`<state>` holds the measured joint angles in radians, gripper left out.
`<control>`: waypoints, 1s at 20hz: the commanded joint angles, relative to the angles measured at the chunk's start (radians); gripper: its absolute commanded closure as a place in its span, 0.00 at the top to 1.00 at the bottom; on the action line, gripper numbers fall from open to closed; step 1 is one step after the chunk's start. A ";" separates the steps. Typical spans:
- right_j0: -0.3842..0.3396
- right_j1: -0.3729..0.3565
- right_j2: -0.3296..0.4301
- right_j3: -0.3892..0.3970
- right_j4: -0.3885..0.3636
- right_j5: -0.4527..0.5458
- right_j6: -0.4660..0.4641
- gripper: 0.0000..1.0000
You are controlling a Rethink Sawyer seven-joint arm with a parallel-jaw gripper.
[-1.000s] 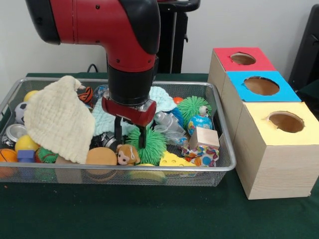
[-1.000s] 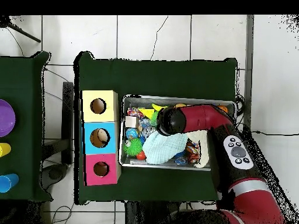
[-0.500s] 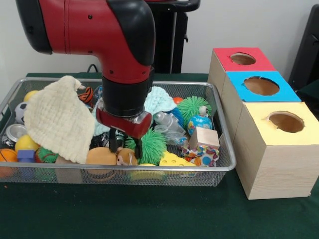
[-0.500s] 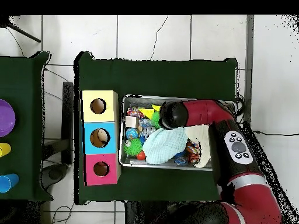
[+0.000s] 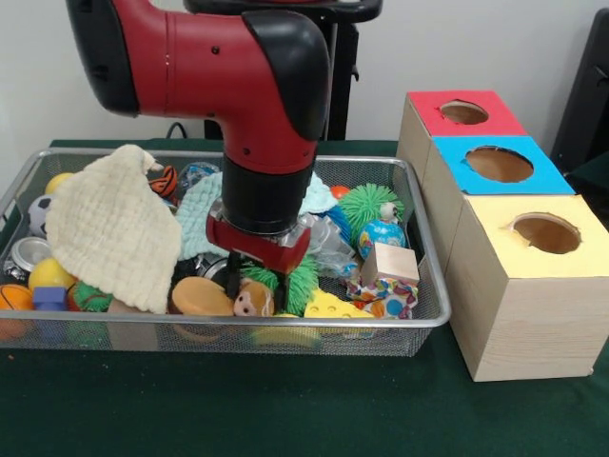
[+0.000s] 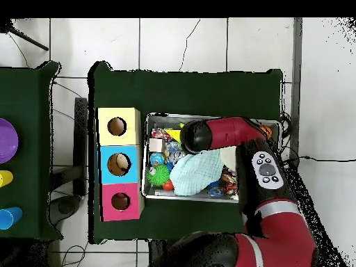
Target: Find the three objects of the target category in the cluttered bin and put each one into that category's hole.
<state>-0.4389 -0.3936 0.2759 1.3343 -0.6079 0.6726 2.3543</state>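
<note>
Gripper [image 5: 257, 286] down in wire bin [image 5: 433, 286], fingers either side of small toy monkey [image 5: 251, 301]; grasp itself unclear. Monkey near front wall, beside green spiky ball [image 5: 297, 277].

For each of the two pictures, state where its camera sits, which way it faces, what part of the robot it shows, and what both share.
Front view: across the table, facing the robot; arm and hand over the wire bin.
Overhead view: above, looking straight down; arm reaches from the bottom.
Shared: bin, pale blue cloth, three holed boxes.
</note>
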 commanded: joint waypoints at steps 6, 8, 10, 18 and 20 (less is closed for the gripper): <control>0.124 0.120 -0.174 0.027 0.061 -0.138 0.262 0.00; 0.142 0.122 -0.194 0.022 0.058 -0.149 0.277 0.00; 0.159 0.124 -0.217 0.019 0.063 -0.162 0.294 0.00; 0.203 0.131 -0.282 0.017 0.148 -0.171 0.262 0.00; 0.210 0.132 -0.295 0.017 0.168 -0.175 0.255 0.00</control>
<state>-0.2496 -0.3372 0.0394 1.3307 -0.5154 0.5239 2.3609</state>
